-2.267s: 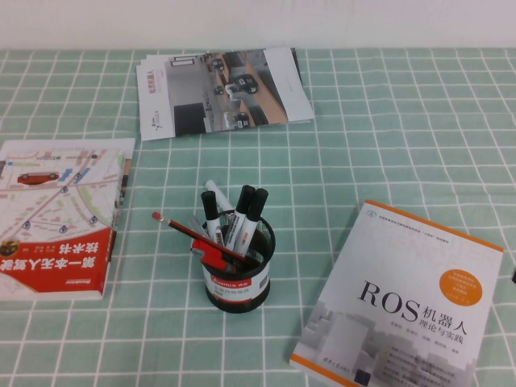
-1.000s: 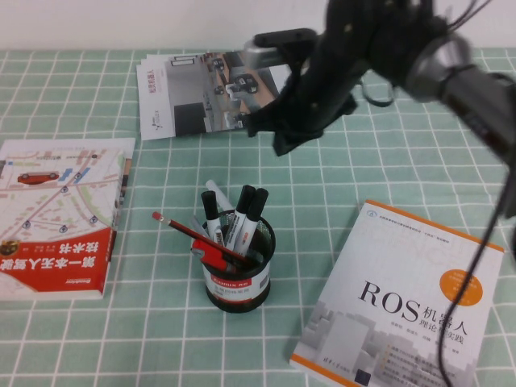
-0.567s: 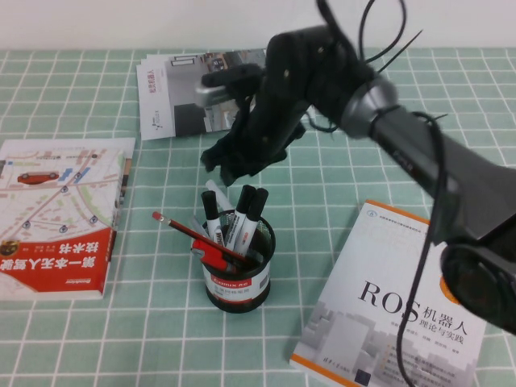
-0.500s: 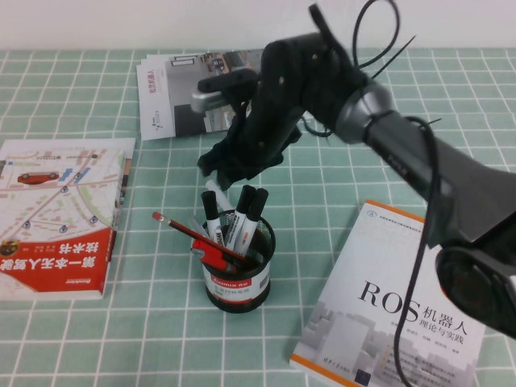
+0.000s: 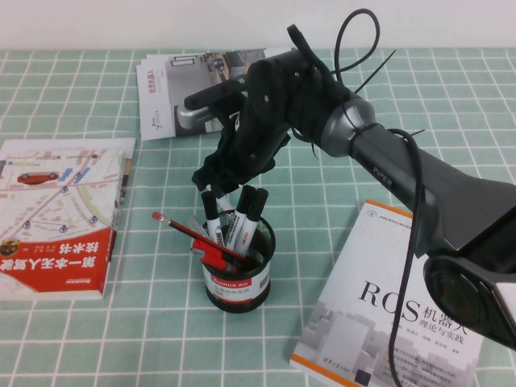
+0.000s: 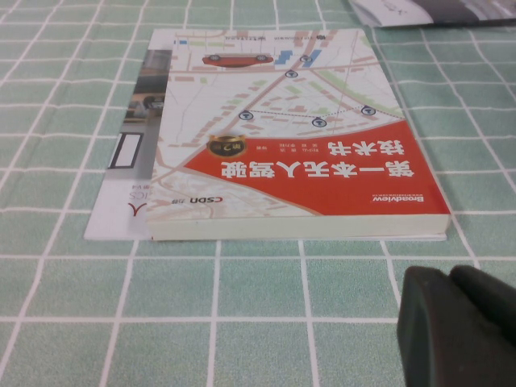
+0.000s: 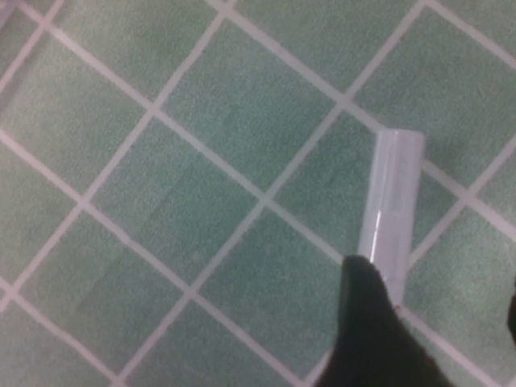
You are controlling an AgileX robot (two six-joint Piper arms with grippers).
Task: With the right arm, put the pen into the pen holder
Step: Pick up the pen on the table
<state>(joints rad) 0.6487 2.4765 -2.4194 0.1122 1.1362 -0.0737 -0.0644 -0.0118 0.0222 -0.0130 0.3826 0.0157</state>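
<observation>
- Beneath the right arm's hand (image 5: 216, 179), in the high view, stands the pen holder (image 5: 238, 282). The curled fingers (image 5: 211, 173) hang just over the black-capped markers (image 5: 246, 201) and the red pencil (image 5: 189, 230) that stick out of it.
- From that view the pen's white butt end is hidden by the fingers, so its seat in the holder cannot be confirmed.
- Only the right wrist view shows the pen (image 7: 393, 193) clearly. Its pale barrel lies against one black finger (image 7: 367, 322), with the checked surface (image 7: 201, 185) behind it. A second dark finger sits well apart at the frame's edge, so the fingers look parted rather than clamped.
- Handling, as a judgement: the pen is light, stiff and smooth-walled, and likely to slip or swivel under a one-sided touch. The hold should be across the barrel just below the butt end, with fingers on opposite sides.
- Crowded neighbours may snag the fingers.
- Only the left wrist view shows the left gripper (image 6: 453, 282). It is low over the surface near the red-covered book (image 6: 282, 169), its fingers pressed together and holding nothing.
</observation>
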